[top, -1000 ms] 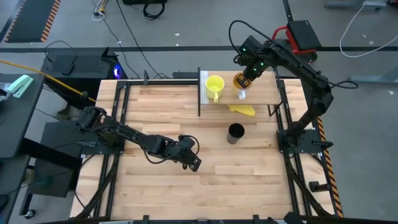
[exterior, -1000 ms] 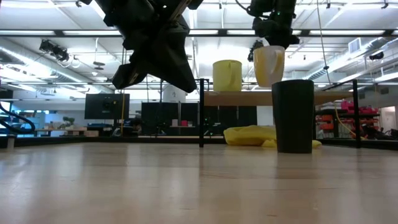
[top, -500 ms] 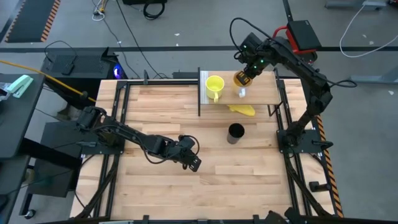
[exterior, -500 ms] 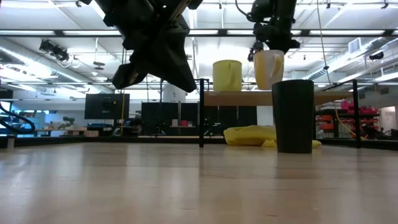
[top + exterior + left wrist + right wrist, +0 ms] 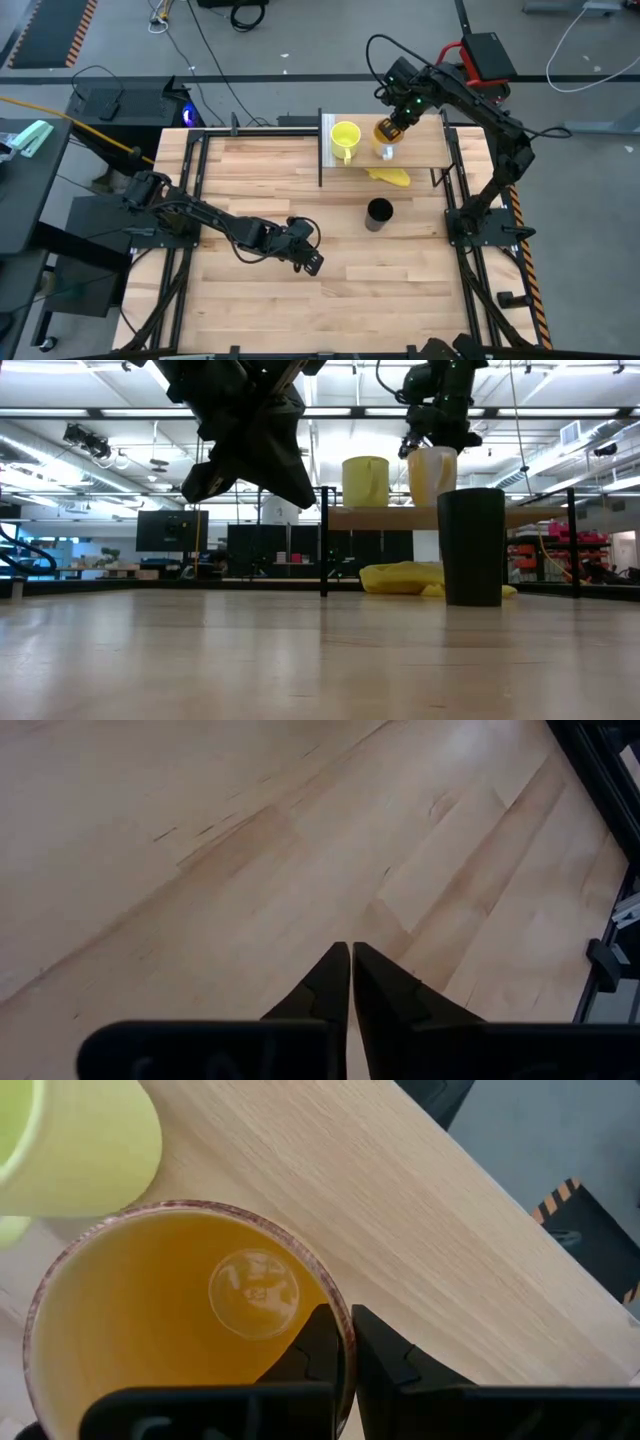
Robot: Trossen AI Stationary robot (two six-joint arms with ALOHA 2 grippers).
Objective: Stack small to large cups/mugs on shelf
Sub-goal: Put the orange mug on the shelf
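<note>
My right gripper (image 5: 347, 1342) is pinched on the rim of the orange mug (image 5: 170, 1320), 1 finger inside the wall and 1 outside, and since half a second ago the mug has come lower: in the low view it was hanging a little clear of the shelf (image 5: 520, 516), and now its base (image 5: 432, 475) sits right down at the board, though I cannot tell if it fully rests there. From above, my wrist has also drifted slightly toward the yellow mug (image 5: 345, 137), which stands upright on the shelf just beside the orange mug, unchanged. The black cup (image 5: 379, 213) stays upright on the tabletop (image 5: 250, 180) in front of the shelf, near the flat yellow lump (image 5: 390, 175) lying partly under the board. My left gripper (image 5: 350, 982) has not moved; it hovers low over bare planks toward the middle of the table, fingers closed together on nothing. The tabletop is pale wood planking in a black frame. Beyond it the low view shows a large hall with ceiling light strips, racks and monitors.
</note>
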